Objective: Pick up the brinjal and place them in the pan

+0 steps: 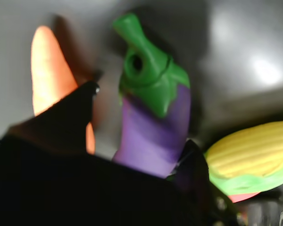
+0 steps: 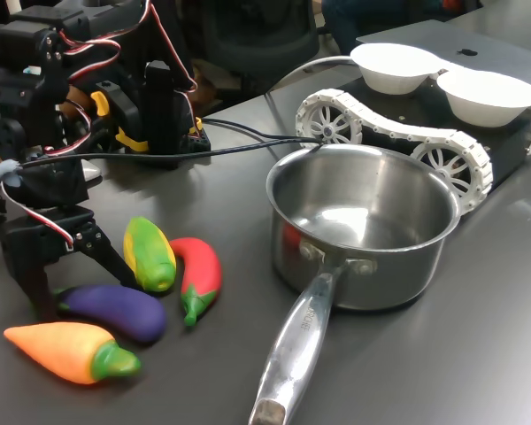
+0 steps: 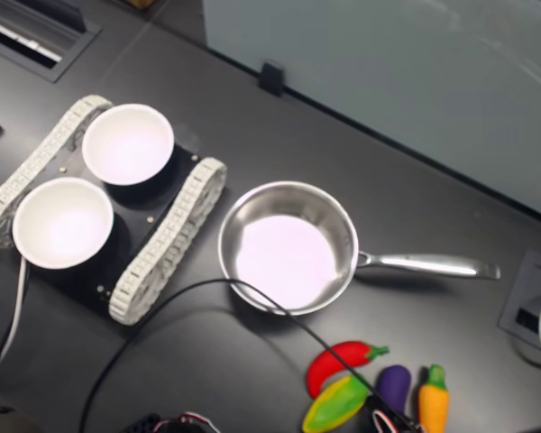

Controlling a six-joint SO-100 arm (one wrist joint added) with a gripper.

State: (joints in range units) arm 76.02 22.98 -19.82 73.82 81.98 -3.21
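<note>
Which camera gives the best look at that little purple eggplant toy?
The first exterior view: the brinjal lies whole on the table between the open tool fingers, beside the carrot. The wrist view shows it close up but blurred, its lower end hidden. The second exterior view catches only a small purple end at the picture's edge.

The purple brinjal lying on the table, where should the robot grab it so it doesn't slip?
Probably across the fat purple middle of the brinjal, coming down from above. It lies flat between the carrot and the corn, so the fingers need to drop into those narrow gaps. The green stem end tapers and would likely slip. The gripper already straddles its body, jaws open.
</note>
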